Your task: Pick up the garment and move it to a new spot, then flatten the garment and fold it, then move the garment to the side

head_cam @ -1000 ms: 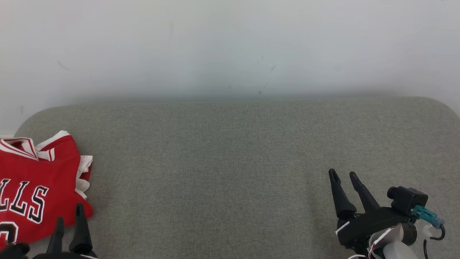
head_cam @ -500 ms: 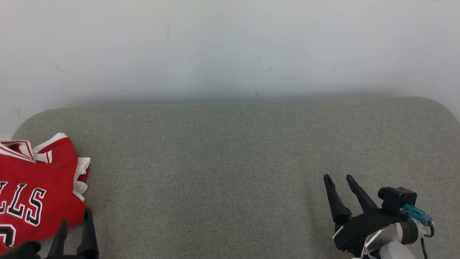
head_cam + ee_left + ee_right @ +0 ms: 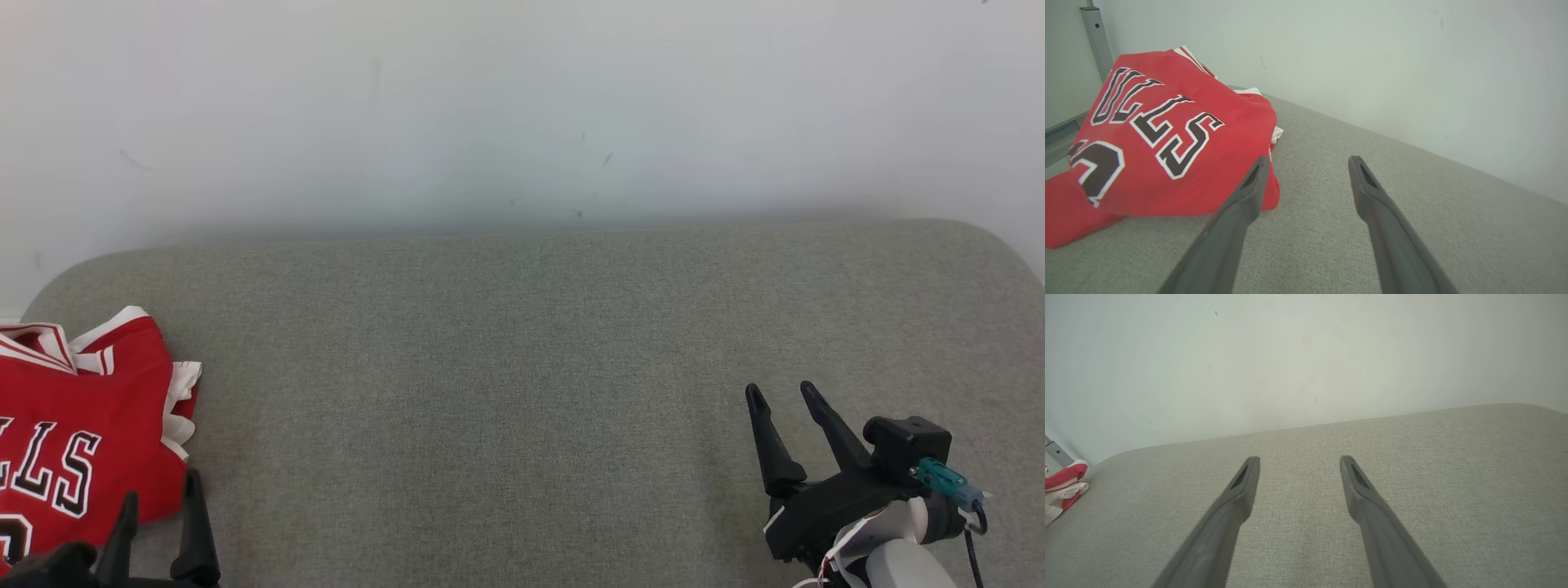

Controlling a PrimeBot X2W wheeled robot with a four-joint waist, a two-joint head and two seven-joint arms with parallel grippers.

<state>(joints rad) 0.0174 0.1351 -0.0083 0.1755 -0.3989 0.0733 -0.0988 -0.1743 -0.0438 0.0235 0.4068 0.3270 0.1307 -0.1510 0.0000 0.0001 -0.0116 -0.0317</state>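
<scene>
Jersey [image 3: 1167, 163] lies beside L hand [image 3: 1308, 161], fingers [image 3: 1241, 204] apart.

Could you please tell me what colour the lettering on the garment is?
Black with a white outline, on the red garment; clearest in the left wrist view.

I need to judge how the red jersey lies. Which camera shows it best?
The left wrist view: the red jersey lies close and nearly whole, lettering plain, beside the open left gripper. The head view crops it at its left edge; the right wrist view shows a small far corner.
</scene>
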